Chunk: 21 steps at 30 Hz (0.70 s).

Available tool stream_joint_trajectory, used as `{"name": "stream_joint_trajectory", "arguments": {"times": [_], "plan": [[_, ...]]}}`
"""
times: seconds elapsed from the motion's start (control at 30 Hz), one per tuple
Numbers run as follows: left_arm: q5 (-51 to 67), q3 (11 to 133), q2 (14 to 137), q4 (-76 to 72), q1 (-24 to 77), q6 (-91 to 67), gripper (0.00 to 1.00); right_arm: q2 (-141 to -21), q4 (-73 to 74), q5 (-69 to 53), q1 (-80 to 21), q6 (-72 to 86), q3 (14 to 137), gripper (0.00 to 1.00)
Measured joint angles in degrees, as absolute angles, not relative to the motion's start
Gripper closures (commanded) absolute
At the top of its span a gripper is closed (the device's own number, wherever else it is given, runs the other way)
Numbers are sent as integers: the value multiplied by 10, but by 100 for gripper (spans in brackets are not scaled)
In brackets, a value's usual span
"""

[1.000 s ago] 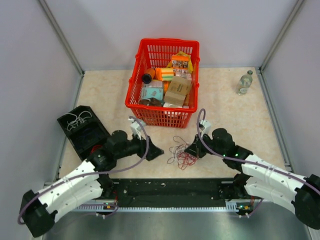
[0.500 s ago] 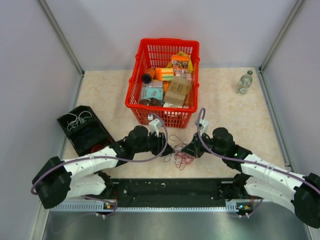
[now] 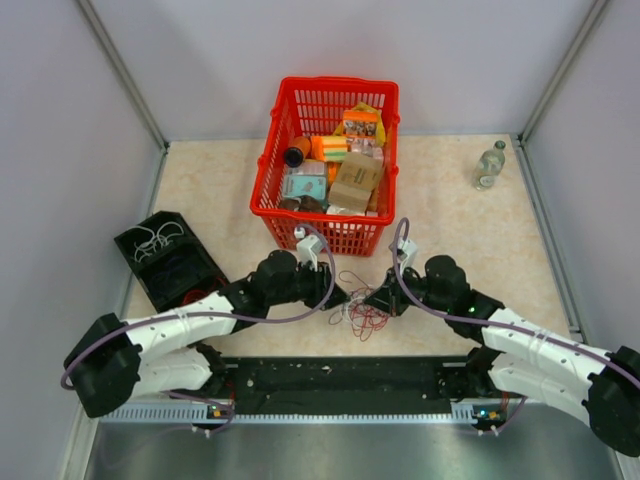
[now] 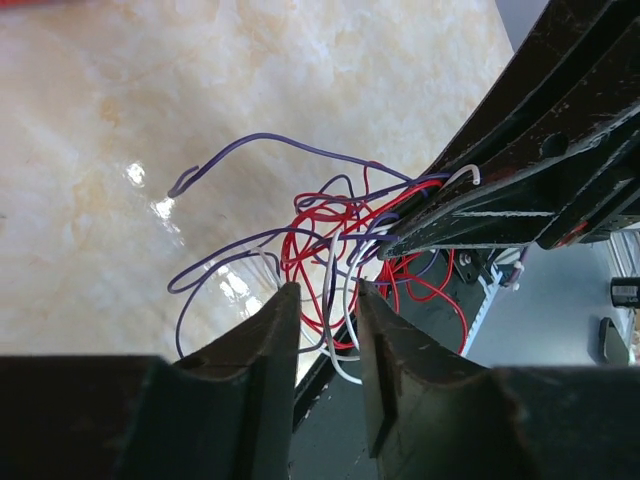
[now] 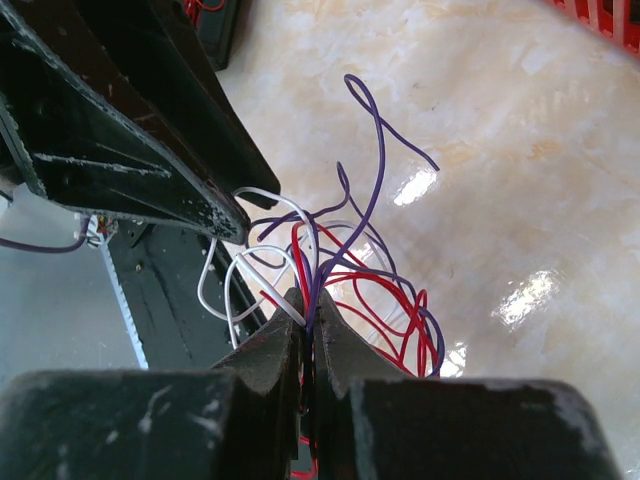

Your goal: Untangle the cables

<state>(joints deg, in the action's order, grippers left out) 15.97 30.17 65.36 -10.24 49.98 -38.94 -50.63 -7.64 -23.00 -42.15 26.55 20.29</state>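
Above the tabletop [image 3: 470, 240], just in front of the red basket [image 3: 322, 232], the cables [image 3: 360, 312] were gathered in a small loose tangle between the tips of the 2 arms. The tangle was made up mostly of red strands, with purple and white ones mixed in. The left fingers [image 3: 338, 297] were pointed in from the left and the right fingers [image 3: 374, 299] from the right, so that both sets met at the tangle, very near each other. In the left wrist view the left fingers [image 4: 282, 318] were seen set narrow, with a slim gap between them. White and red strands ran through that gap, but no pinch on them could be made out. In the right wrist view the right fingers [image 5: 308, 318] were seen pressed together on the cables, with a purple strand and a white one rising from the closed tips. Purple loops stuck out in the air above the glossy tabletop beyond the tangle. The basket was filled with boxes and packets. A black tray [image 3: 165, 262] holding white wires was placed at the left, and a clear bottle [image 3: 489, 165] stood well apart at the far right.
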Motion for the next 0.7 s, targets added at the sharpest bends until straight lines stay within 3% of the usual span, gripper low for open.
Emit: {"name": "stream_joint_trajectory", "arguments": {"times": [0.13, 0.27, 0.43, 0.5, 0.7], "plan": [[151, 302, 639, -99, 500, -390, 82, -506, -76, -230, -422, 265, 203, 100], [151, 302, 639, -98, 500, -392, 99, -506, -76, -230, -422, 265, 203, 100], [139, 305, 641, -91, 506, -389, 100, -506, -76, -230, -422, 266, 203, 100], [119, 319, 642, -66, 512, -388, 100, -506, -72, -219, -423, 266, 203, 96], [-93, 365, 569, 51, 605, -357, 100, -504, 60, 39, -459, 319, 237, 94]]}}
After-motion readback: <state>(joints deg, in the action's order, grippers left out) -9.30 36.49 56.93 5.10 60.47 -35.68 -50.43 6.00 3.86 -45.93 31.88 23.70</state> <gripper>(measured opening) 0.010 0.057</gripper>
